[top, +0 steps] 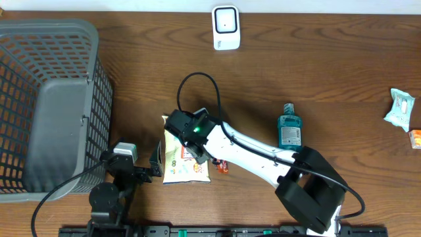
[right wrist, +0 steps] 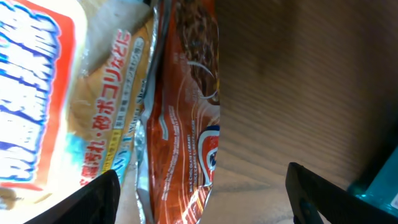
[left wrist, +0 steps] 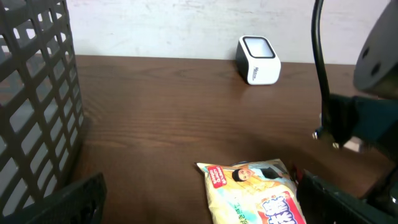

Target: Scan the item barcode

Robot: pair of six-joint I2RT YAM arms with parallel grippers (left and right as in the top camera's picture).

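A white barcode scanner [top: 225, 27] [left wrist: 258, 59] stands at the table's far edge. A yellow snack bag [top: 183, 161] [left wrist: 255, 196] [right wrist: 56, 93] lies flat near the front, with an orange-brown chocolate wrapper [top: 222, 166] [right wrist: 183, 112] against its right side. My right gripper [top: 209, 157] [right wrist: 205, 199] hovers open just over the wrapper, its fingers wide apart on either side and not touching it. Left of the snack bag, my left gripper [top: 136, 168] [left wrist: 208, 202] is wide open and empty, the bag's left edge near its right finger.
A grey mesh basket [top: 46, 99] [left wrist: 31, 93] fills the left side. A teal mouthwash bottle [top: 288, 128] [right wrist: 379, 186] lies right of centre. Two small packets [top: 399, 108] sit at the right edge. A black cable loops above the right wrist.
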